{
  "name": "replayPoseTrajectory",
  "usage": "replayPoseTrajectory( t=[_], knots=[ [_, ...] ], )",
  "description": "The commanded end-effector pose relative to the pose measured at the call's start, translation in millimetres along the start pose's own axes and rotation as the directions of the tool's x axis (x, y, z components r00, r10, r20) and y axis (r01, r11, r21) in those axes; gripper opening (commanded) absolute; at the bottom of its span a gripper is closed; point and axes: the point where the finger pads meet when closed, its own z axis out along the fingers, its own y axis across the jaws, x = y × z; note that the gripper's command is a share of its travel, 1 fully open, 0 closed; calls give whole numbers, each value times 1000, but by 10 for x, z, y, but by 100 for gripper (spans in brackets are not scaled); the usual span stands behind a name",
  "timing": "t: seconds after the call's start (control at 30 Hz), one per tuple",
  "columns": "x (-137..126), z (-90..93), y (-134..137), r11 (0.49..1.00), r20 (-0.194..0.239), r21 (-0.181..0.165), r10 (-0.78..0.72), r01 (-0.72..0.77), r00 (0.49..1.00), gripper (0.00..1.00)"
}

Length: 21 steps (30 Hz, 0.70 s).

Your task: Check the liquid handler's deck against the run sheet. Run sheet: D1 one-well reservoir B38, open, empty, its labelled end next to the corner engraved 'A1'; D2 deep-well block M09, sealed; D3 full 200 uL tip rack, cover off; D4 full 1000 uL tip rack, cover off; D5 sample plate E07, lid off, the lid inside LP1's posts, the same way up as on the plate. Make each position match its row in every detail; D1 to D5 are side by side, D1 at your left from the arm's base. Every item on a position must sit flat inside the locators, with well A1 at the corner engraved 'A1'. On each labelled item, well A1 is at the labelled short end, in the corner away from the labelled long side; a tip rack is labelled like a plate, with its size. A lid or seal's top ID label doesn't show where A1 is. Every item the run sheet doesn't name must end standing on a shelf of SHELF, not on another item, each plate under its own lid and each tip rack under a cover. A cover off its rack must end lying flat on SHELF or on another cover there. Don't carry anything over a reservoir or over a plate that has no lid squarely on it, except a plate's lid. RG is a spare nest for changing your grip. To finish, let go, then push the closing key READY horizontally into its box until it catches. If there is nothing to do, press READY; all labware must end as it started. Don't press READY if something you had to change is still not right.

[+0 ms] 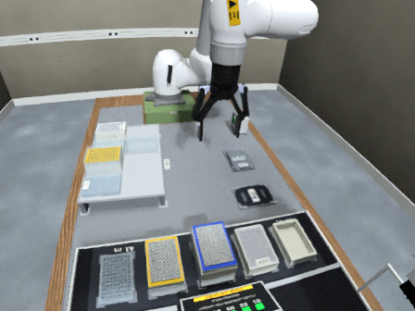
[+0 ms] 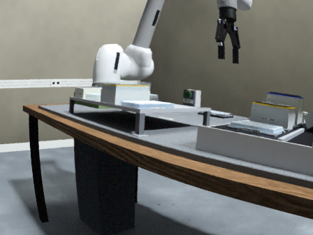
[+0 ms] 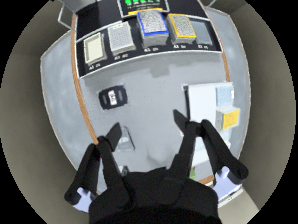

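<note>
My gripper (image 1: 221, 126) hangs open and empty high above the table's far middle; it also shows in the side view (image 2: 228, 53) and the wrist view (image 3: 148, 129). The black deck holds five items in a row: a beige open reservoir (image 1: 293, 241) at the right, a white well block (image 1: 256, 248), a tall blue-rimmed tip rack (image 1: 214, 250), a yellow-rimmed tip rack (image 1: 163, 261) and a clear plate (image 1: 117, 277) at the left. The box with the green key (image 1: 233, 121) stands just behind the gripper.
The grey shelf (image 1: 124, 172) at the left carries a white rack (image 1: 111, 130), a yellow-topped rack (image 1: 104, 157), a pale cover (image 1: 102, 185) and a flat clear piece (image 1: 143, 143). A nest with a flat clear piece (image 1: 240, 159) and a black nest (image 1: 254, 194) lie at mid-right.
</note>
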Motion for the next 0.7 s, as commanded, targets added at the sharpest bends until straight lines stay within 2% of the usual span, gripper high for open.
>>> replayPoseTrajectory(
  t=[0.0, 0.17, 0.67],
  knots=[
    [188, -55, 148, 1000, 4, -2, -1, 1, 1000, 79],
    [311, -82, 231, 1000, 4, -3, -1, 1, 1000, 79],
    [923, -216, 641, 1000, 4, -3, -1, 1, 1000, 79]
  ],
)
